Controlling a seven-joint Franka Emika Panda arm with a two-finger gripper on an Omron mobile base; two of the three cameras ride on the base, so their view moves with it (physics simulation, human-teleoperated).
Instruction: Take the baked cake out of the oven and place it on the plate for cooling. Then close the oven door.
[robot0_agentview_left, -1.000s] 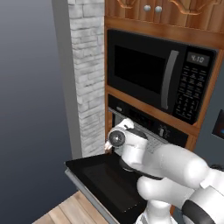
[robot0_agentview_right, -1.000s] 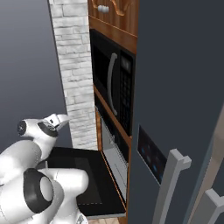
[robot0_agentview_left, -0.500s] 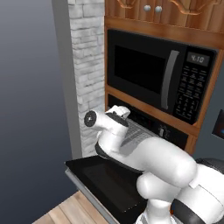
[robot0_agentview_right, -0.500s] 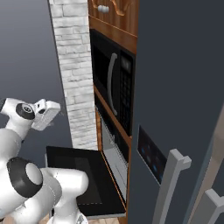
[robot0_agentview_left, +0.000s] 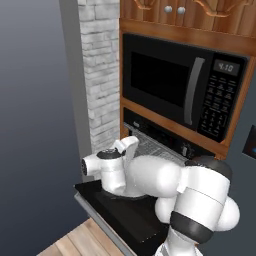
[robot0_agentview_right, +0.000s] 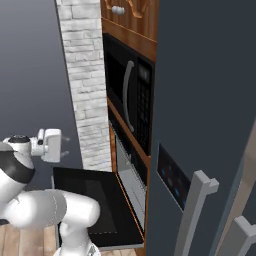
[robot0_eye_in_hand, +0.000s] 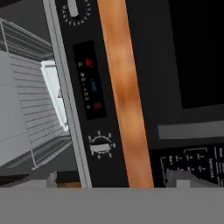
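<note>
Black and laid flat, the oven door (robot0_agentview_left: 125, 215) hangs open below the oven (robot0_agentview_left: 155, 142), its panel stretching out under the white arm; the gripper (robot0_agentview_right: 50, 145) sits above the door's outer edge, pointed at the oven front; whether the fingers are wide or narrow I cannot tell; in the hand view the control strip (robot0_eye_in_hand: 89, 94) with a knob (robot0_eye_in_hand: 100, 144) runs beside the wire racks (robot0_eye_in_hand: 30, 100); above sits the microwave (robot0_agentview_left: 182, 92) in brown wood cabinetry (robot0_agentview_left: 175, 10); a grey brick column (robot0_agentview_left: 102, 75) stands left; wooden floor (robot0_agentview_left: 75, 242) below.
</note>
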